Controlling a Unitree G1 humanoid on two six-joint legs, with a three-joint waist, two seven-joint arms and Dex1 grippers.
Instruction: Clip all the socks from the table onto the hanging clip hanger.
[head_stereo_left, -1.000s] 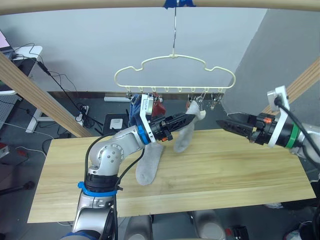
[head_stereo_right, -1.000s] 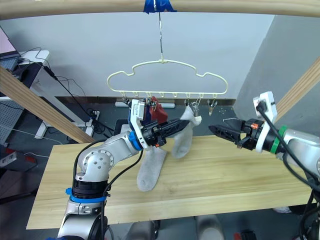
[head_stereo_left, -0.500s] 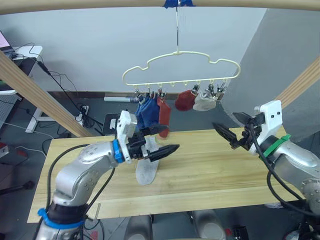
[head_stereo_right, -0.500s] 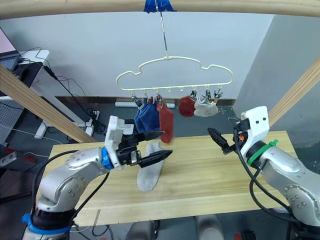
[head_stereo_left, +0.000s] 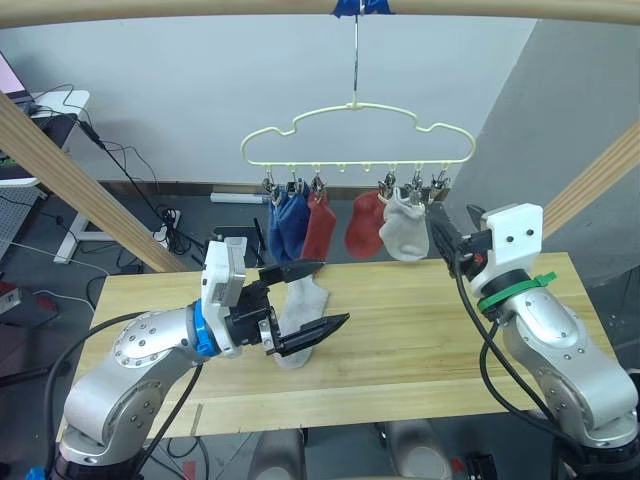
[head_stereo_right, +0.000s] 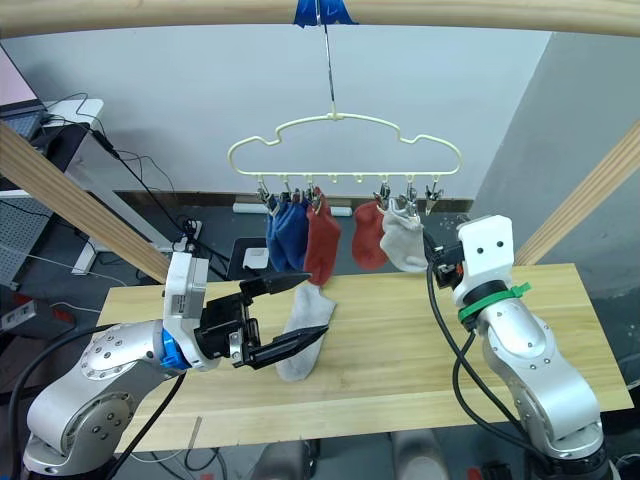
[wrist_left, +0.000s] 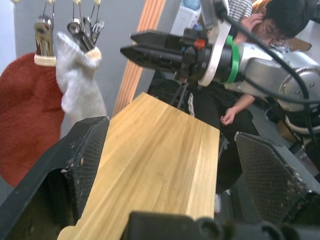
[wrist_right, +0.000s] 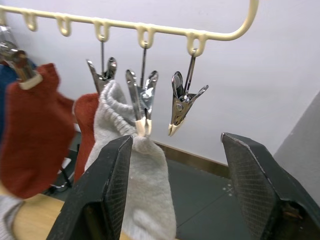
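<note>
A: Report task status.

B: The thin pale yellow wire clip hanger (head_stereo_left: 355, 135) hangs from the round wooden pole overhead. Five short knit socks are clipped to its bar: two blue (head_stereo_left: 284, 224), one rust red (head_stereo_left: 318, 226) just beside them, a second rust red (head_stereo_left: 364, 224), and one light grey (head_stereo_left: 405, 227) toward the right end. One light grey sock (head_stereo_right: 302, 338) remains flat on the light pine plank table (head_stereo_left: 420, 335).

A: Is a clip free for it?

B: Yes. The metal clip (wrist_right: 181, 102) at the right end of the bar hangs empty, just beside the grey sock's clip.

A: Gripper status?

B: The left gripper (head_stereo_left: 308, 300) hovers over the remaining sock, fingers spread wide, grasping nothing. The right gripper (wrist_right: 180, 195) is raised near the empty clip, fingers likewise parted and empty.

A: Remaining work?

B: By estimate, one sock: pick it up and clip it.
</note>
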